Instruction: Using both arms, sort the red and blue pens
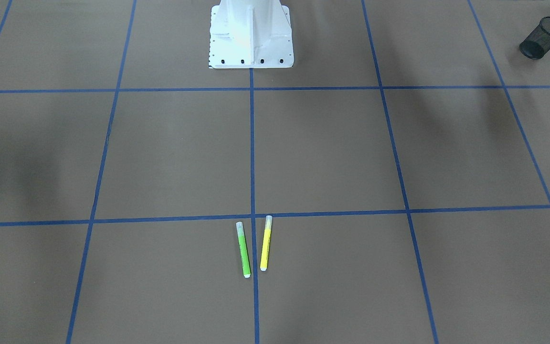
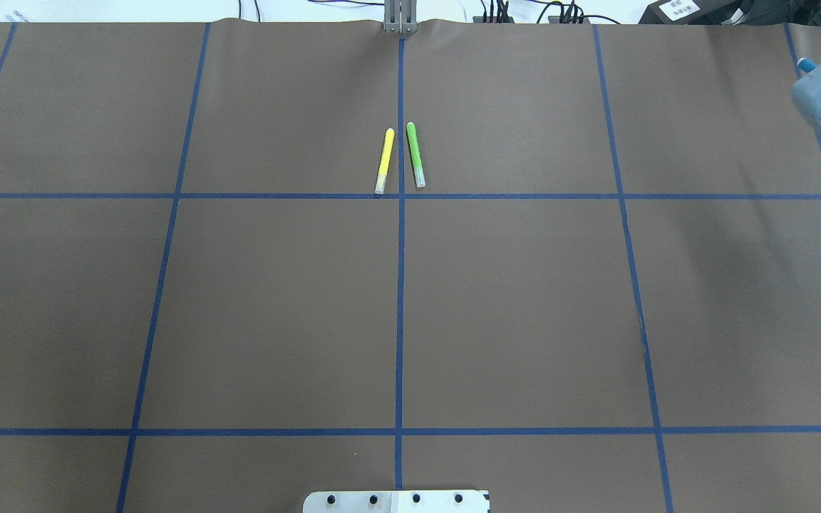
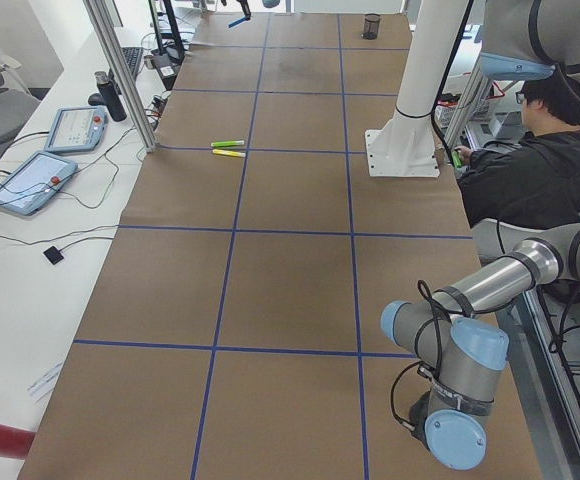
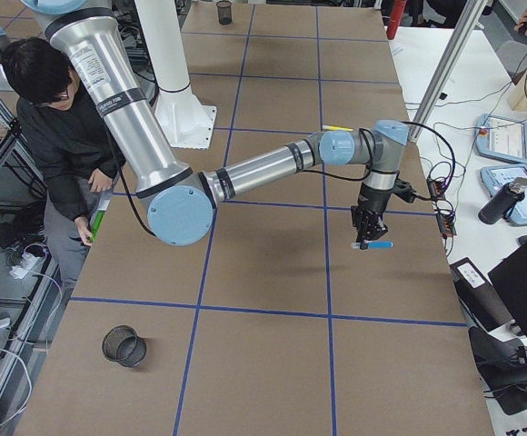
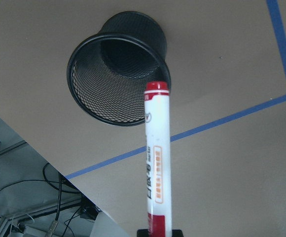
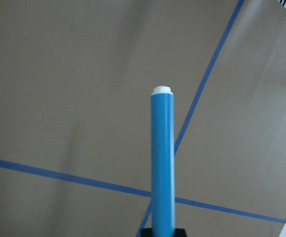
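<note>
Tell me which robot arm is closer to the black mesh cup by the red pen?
Left. The left gripper holds the red pen with its tip right by the black mesh cup. The right gripper holds the blue pen over the table, far away.

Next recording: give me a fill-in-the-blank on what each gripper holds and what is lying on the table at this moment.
The left gripper grips a white-barrelled pen with ____ ends.
The other pen, in the right gripper, is ____.
The mesh cup seen past the white-barrelled pen's tip is ____.
On the table, the green marker lies beside a second marker, coloured ____.
Missing words: red; blue; black; yellow.
</note>
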{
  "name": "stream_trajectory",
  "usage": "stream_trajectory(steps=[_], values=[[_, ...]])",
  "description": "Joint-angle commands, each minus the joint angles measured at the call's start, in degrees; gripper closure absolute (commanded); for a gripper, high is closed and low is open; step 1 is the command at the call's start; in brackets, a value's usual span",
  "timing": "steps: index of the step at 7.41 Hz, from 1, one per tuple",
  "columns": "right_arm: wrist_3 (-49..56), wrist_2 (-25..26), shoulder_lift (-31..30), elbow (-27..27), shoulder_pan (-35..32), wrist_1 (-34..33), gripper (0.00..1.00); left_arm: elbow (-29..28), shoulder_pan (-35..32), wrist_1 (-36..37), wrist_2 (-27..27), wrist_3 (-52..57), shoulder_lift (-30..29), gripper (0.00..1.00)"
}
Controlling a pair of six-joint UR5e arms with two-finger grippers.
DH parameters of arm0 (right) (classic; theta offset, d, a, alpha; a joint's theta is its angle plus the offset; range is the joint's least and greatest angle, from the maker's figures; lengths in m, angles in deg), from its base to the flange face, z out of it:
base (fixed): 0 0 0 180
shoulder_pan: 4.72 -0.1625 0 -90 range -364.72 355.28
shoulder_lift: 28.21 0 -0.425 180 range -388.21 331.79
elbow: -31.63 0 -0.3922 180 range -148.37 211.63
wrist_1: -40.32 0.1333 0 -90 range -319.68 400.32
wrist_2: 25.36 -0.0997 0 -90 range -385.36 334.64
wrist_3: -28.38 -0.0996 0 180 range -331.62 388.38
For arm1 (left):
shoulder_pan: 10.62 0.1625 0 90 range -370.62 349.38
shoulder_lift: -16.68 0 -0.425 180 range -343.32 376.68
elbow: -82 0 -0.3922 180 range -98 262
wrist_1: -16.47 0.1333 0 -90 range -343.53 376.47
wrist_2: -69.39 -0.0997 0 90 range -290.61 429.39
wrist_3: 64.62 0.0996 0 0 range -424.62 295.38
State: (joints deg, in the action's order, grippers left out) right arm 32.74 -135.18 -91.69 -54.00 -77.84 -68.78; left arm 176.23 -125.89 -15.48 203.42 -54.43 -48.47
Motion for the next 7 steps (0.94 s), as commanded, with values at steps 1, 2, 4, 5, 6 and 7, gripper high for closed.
stream_trajectory(steps=[1,2,4,5,6,7], values=[[-0.1,-0.5,-0.5,-1.0,-0.1,-0.2,1.00,-2.9,-0.4,0.5,-0.3,2.4,0.2,1.00],[-0.1,-0.6,-0.6,-1.0,-0.1,-0.3,1.00,-3.5,-0.5,0.5,-0.3,2.4,0.2,1.00],[-0.1,-0.6,-0.7,-1.0,-0.2,-0.3,1.00,-5.5,-0.7,0.3,-0.3,2.7,0.1,1.00],[-0.1,-0.7,-0.8,-1.0,-0.3,-0.3,1.00,-5.8,-0.7,0.4,-0.2,3.3,-0.1,0.76],[-0.1,-0.7,-0.9,-1.0,-0.3,-0.3,1.00,-6.0,-0.7,0.5,0.1,3.1,-0.9,0.01],[-0.3,-0.7,-1.1,-0.9,-0.4,-0.7,1.00,-5.6,-0.8,1.4,0.1,3.0,-1.5,0.00]])
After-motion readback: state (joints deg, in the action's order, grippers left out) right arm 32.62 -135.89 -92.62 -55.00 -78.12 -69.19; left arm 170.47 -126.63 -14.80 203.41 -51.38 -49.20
